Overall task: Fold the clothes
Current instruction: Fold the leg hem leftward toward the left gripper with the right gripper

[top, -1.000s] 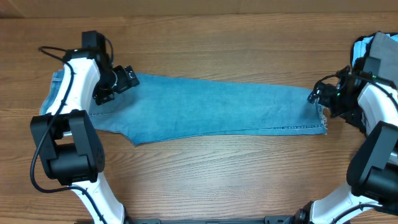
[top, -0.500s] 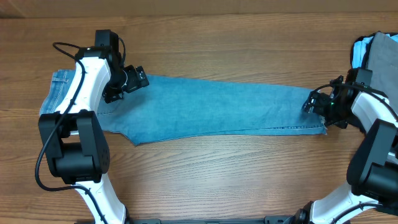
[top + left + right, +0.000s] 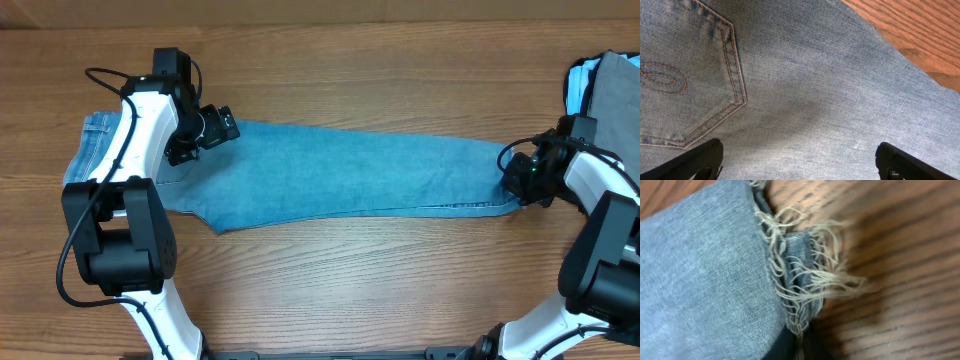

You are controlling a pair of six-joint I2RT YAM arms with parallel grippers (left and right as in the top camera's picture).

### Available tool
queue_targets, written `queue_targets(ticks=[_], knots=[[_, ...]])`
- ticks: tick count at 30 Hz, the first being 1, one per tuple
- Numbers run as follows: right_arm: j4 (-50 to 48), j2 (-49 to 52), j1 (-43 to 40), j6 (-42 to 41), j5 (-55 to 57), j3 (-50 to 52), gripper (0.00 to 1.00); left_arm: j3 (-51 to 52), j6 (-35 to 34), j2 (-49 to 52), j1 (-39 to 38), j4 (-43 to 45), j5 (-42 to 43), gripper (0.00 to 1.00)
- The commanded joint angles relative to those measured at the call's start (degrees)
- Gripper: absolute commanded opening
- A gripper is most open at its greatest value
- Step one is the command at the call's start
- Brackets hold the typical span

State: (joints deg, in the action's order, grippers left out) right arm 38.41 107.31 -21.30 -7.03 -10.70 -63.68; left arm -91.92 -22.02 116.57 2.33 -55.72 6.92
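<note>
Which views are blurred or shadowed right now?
Overhead: sharp, evenly lit, no glare on the jeans. Left wrist: crisp pocket stitching, a soft shadow across the denim mid-frame. Right wrist: very close, frayed hem and table soft, dark at the bottom edge.

1. One pair of jeans (image 3: pixel 340 175), lying left to right across the table.
2. One stitched back pocket (image 3: pixel 685 80) in the left wrist view.
3. Two other garments at the far right: one pale-blue garment (image 3: pixel 577 82) and one grey garment (image 3: pixel 618 90).
4. Two grippers: left gripper (image 3: pixel 222 127) and right gripper (image 3: pixel 512 176).
5. One table (image 3: pixel 350 290).
</note>
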Motion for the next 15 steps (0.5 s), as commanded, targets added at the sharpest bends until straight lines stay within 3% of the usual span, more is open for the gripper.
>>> queue_targets(ticks=[1, 15], knots=[[-0.2, 0.1, 0.2, -5.1, 0.0, 0.0, 0.04, -0.8, 1.3, -1.2, -0.5, 0.0, 0.6, 1.0], [8.8, -5.9, 1.7, -11.5, 8.0, -11.5, 0.04, -0.8, 1.2, -1.2, -0.5, -0.2, 0.6, 1.0]])
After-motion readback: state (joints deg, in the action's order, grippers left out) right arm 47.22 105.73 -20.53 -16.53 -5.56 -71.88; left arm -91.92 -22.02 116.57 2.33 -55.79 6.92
